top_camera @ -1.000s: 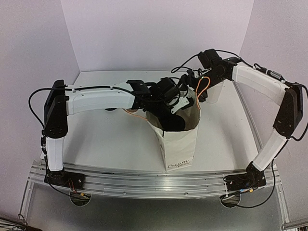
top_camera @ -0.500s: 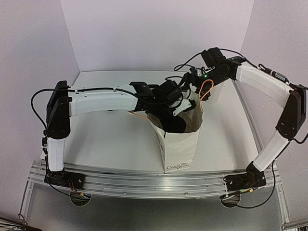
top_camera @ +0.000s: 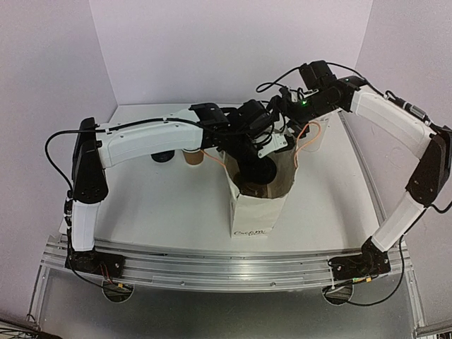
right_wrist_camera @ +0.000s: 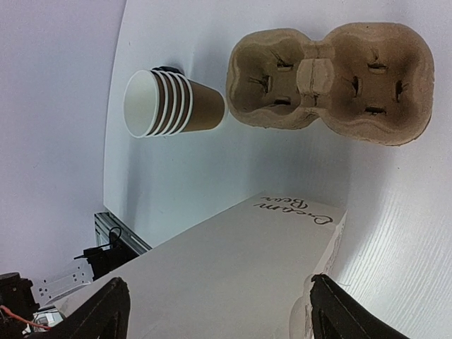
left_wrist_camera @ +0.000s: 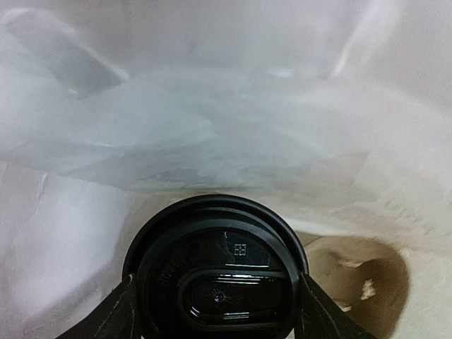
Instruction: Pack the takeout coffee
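On the takeout coffee (left_wrist_camera: 219,272) only the lid shows, clipped at 6 o'clock; the paper bag (left_wrist_camera: 233,127) behind is all blurry.

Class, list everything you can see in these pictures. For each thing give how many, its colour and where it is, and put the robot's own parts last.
takeout coffee: one, black lid showing and the cup hidden, at the mouth of the bag
paper bag: one, white outside and brown inside, upright mid-table
stack of cups: one stack, brown with white insides, on the table left of the bag
black lids: one low pile, black, left of the cups
cup carriers: two, brown pulp, one on the table beside the cups and one inside the bag
white object: one, partly hidden behind the right arm, unclear what it is
table: one, white
left gripper: closed on the coffee's lid
right gripper: open, above the bag's side
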Controlling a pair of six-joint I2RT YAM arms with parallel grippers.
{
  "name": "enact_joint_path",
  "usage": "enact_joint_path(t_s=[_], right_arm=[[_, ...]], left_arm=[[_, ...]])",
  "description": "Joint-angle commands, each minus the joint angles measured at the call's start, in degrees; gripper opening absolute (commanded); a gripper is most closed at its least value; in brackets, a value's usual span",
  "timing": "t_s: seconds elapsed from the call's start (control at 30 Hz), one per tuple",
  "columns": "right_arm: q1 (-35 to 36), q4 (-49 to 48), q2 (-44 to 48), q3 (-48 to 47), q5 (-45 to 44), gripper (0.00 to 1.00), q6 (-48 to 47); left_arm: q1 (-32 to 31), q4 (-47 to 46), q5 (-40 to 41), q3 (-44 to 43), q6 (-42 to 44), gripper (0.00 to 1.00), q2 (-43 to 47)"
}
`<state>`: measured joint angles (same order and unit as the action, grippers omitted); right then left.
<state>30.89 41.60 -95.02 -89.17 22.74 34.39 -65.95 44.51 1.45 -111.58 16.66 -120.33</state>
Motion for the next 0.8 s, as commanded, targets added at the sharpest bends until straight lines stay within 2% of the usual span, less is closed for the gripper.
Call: enact_joint_path(t_s=[0.0,0.13,0.3,0.6,0.77], right_arm=[[0.40,-0.03,2.11,-2.00,1.93,0.84,-1.31],[0.41,-0.03,2.73,-1.21,2.03,0.84,-1.34],[0.40,-0.03,3.25,-0.75,2.04,0.84,-1.35],[0.40,-0.03,4.39,0.51,2.17,0.84,-1.74],[0.40,-0.04,4.47,0.42,2.32,0.84,-1.93]], left_arm=[[0.47,3.03,-1.00,-1.29,-0.67,0.64,-0.54],[0.59,1.77,-0.39,-0.52,-0.64,0.55,-1.40],[0.91,-0.84,2.90,1.06,-0.10,0.53,-3.57],[1.07,3.64,1.53,0.99,-0.72,0.57,-7.01],[1.42,3.71,-0.63,1.61,-2.37,0.64,-6.35]])
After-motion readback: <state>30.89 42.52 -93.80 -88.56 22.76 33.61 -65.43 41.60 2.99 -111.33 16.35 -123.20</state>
